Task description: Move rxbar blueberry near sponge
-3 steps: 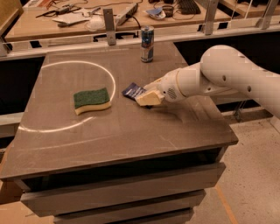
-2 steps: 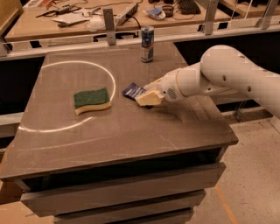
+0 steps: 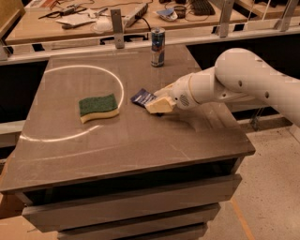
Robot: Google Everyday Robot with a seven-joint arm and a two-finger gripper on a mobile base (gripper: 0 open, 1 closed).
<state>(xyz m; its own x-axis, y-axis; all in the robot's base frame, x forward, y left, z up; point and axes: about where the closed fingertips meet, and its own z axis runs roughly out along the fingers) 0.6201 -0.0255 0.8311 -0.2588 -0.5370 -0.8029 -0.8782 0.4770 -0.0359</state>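
Although the gripper [image 3: 159,105] sits over the right end of the rxbar blueberry [image 3: 142,97], I cannot tell whether it pinches it; the bar lies mid-surface [image 3: 140,154], with the sponge [image 3: 97,107] near on its left.

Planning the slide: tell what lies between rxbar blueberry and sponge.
Camera view: bare table, crossed by a pale arc. Pincer is at the rxbar blueberry.

Lab/workshop: cluttered workbench [image 3: 47,33] w/ tools [image 3: 70,9] behind; gripper [image 3: 157,107] low over table [image 3: 117,145].
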